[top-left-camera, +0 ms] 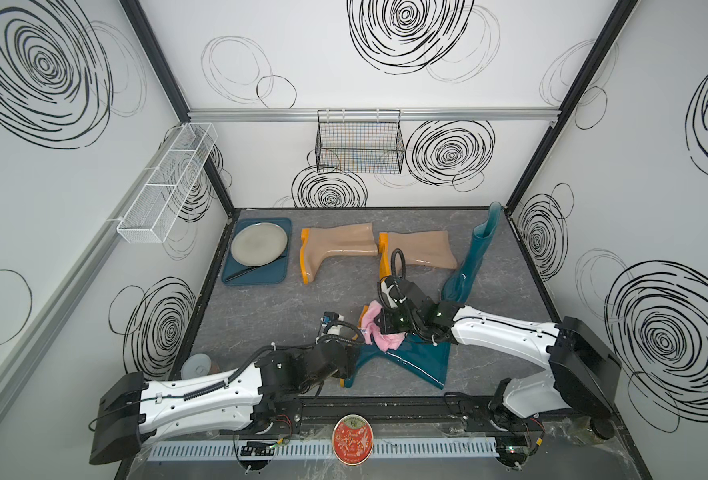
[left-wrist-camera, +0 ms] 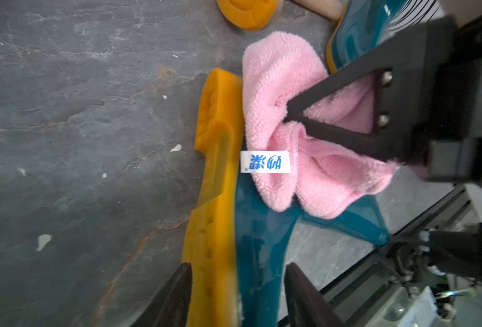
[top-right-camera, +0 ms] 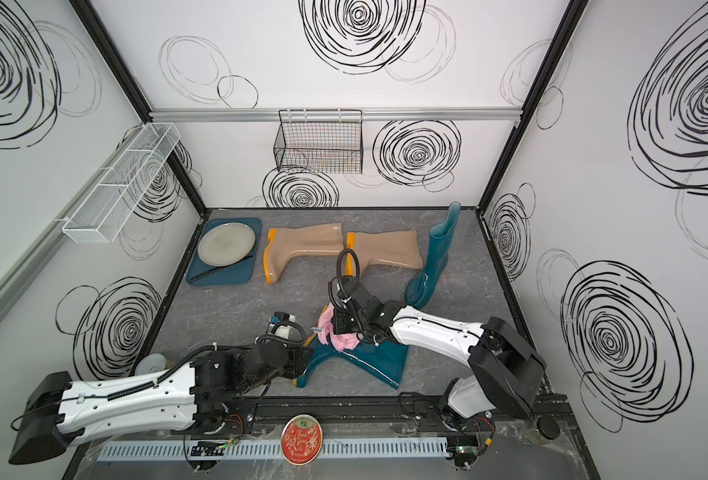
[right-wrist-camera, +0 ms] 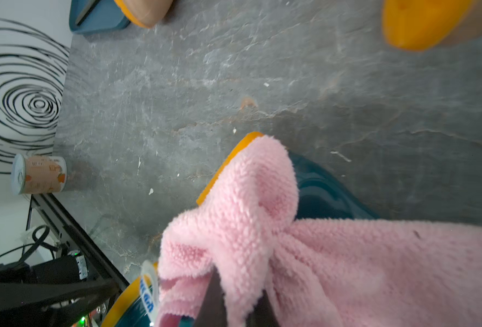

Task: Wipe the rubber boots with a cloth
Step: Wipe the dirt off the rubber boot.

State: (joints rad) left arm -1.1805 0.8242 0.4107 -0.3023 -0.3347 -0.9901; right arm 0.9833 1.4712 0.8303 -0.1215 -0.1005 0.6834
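Between the clenched jaws of the right gripper [left-wrist-camera: 288, 113], a bunched fold of the cloth [left-wrist-camera: 273, 79] is pinched tight. Under those jaws the rest of the cloth is spread on the lying teal boot [left-wrist-camera: 258, 226], just beside its orange sole [left-wrist-camera: 215, 170]. The white tag [left-wrist-camera: 265, 162] is draped across the line where the sole meets the teal upper. Ahead of the fingertips, one rounded end of this boot is seen poking out from under the pink pile in the right wrist view, with bare grey table [right-wrist-camera: 234, 70] beyond it.

The same boot is straddled by the left gripper [left-wrist-camera: 238, 267]. Its jaws are parted, one finger placed outside the sole and the other outside the teal upper, so that the foot is enclosed between them. Whether the boot is squeezed cannot be told, since contact at the tips is not clearly shown.

Beyond the right gripper's jaws, toward the back wall, a standing teal boot [top-left-camera: 475, 253] is seen in both top views. Farther back, a beige boot [top-left-camera: 335, 247] and a second beige boot [top-left-camera: 423, 249] are laid on their sides, well apart from both pairs of jaws.
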